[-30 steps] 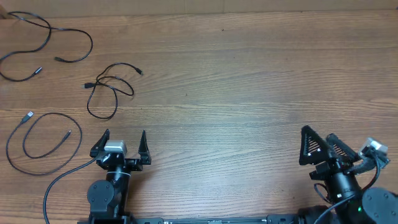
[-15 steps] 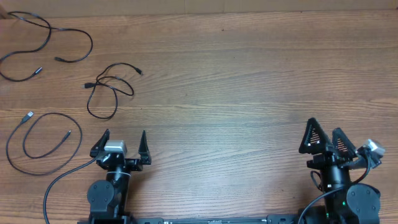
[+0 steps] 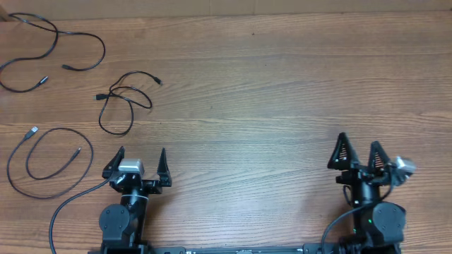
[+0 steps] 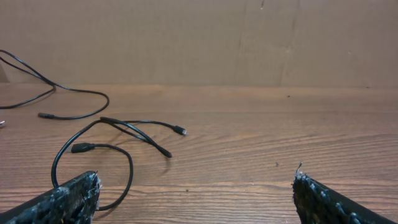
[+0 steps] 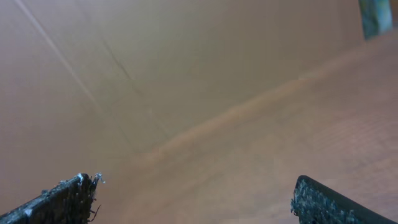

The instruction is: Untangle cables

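Cables (image 3: 99, 97) lie in 3 loops (far left) while left gripper (image 3: 141, 156) and right gripper (image 3: 359, 149) gape wide, empty.

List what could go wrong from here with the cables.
1. The middle cable crosses over itself; pulling one plug end may tighten the crossing rather than free it.
2. The left arm's thick wire runs close beside the USB cable; a low reach by the left end effector could snag both.
3. The far cable lies far left, a long way from the right end effector, which likely cannot help there.
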Motion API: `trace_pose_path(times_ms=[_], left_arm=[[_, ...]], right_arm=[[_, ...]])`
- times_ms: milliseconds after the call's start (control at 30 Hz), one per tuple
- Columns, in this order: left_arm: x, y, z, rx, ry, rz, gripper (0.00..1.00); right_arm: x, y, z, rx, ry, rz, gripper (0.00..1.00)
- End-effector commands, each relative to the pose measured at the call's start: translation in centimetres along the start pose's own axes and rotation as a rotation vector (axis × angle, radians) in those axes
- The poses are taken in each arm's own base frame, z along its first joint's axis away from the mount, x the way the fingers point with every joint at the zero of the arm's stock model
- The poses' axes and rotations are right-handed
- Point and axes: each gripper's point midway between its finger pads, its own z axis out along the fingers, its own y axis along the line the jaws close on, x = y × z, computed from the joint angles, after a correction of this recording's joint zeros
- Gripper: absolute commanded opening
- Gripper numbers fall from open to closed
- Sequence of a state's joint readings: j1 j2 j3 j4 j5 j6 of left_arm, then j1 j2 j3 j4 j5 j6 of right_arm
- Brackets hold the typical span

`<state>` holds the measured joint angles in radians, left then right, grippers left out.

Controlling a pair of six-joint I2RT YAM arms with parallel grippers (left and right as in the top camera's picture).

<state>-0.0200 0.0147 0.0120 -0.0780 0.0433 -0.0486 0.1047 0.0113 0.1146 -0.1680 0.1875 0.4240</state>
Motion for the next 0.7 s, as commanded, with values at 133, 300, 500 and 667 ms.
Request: trace_pose_path(times_ms=[133, 300, 500, 667], left_arm=[[0.07, 0.05, 0.00, -0.004, -0.005, 0.020, 1.00], [0.07, 0.05, 0.00, -0.004, -0.005, 0.020, 1.00], [0.07, 0.05, 0.00, -0.004, -0.005, 0.020, 1.00], [0.07, 0.05, 0.00, -0.004, -0.005, 0.020, 1.00]], right_arm=[[2.14, -1.60, 0.57, 0.029, 0.019, -0.187, 1.00], [2.05, -1.59, 0.76, 0.018, -0.008, -0.280, 1.00], [2.03, -1.81, 0.80, 0.012, -0.002, -0.280, 1.00], [2.24, -1.68, 0.81, -0.002, 0.008, -0.318, 1.00]])
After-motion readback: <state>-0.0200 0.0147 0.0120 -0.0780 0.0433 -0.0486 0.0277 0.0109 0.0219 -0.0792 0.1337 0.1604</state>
